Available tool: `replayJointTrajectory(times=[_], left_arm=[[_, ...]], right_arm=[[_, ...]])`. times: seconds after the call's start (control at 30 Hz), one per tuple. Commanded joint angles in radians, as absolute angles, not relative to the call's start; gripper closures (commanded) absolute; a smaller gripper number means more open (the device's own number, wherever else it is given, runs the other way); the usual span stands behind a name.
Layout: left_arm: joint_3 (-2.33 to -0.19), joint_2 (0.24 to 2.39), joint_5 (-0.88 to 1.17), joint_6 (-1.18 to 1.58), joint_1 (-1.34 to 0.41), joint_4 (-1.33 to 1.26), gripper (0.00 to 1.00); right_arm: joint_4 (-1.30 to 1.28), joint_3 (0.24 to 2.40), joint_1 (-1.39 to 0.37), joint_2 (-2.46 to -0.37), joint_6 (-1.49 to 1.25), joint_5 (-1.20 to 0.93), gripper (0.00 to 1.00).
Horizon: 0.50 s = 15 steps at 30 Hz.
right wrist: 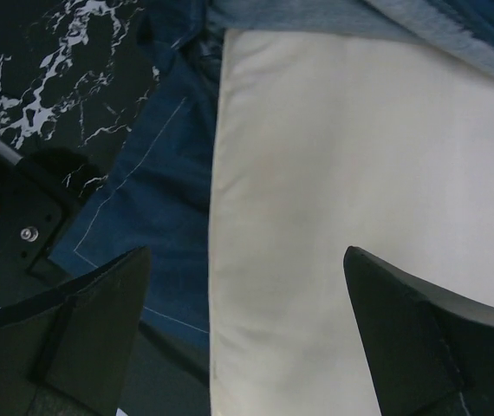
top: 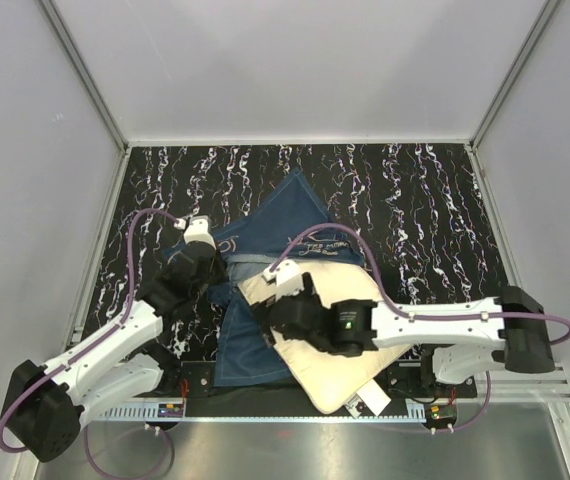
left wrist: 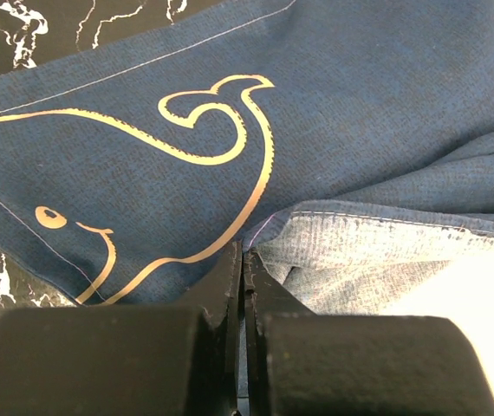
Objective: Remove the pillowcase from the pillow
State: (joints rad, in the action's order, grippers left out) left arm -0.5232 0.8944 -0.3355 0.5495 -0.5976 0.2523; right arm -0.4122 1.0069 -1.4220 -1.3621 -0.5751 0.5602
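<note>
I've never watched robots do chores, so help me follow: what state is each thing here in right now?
pillowcase: mostly off, rumpled, covering only the pillow's far end and lying alongside it.
pillow: lying flat, mostly bare, far end inside the pillowcase.
left fingers: shut, apparently pinching the pillowcase's edge.
right fingers: wide open over the pillow, holding nothing.

You have one pillowcase [top: 295, 215], one pillow [top: 315, 365] with one white tag [top: 370, 402], and one table [top: 415, 220]. You're working with two arms: one left arm [top: 115, 345], one right arm [top: 435, 322]. Your left wrist camera shows one whale drawing [left wrist: 169, 173].
</note>
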Motion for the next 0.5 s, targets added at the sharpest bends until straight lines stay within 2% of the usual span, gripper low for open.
replayJointTrajectory(times=[0.0, 0.27, 0.47], left_arm=[[-0.565, 0.897, -0.298, 0.534, -0.594, 0.202, 1.0], [-0.572, 0.881, -0.291, 0.529, -0.595, 0.206, 1.0], [-0.58, 0.859, -0.301, 0.526, -0.594, 0.215, 1.0]], right_arm=[[-0.345, 1.051, -1.465, -1.434, -0.566, 0.603, 0.0], [-0.446, 1.135, -1.506, -1.67, -0.597, 0.709, 0.0], [-0.69, 1.246, -1.523, -1.859, -0.843, 0.816, 0.03]])
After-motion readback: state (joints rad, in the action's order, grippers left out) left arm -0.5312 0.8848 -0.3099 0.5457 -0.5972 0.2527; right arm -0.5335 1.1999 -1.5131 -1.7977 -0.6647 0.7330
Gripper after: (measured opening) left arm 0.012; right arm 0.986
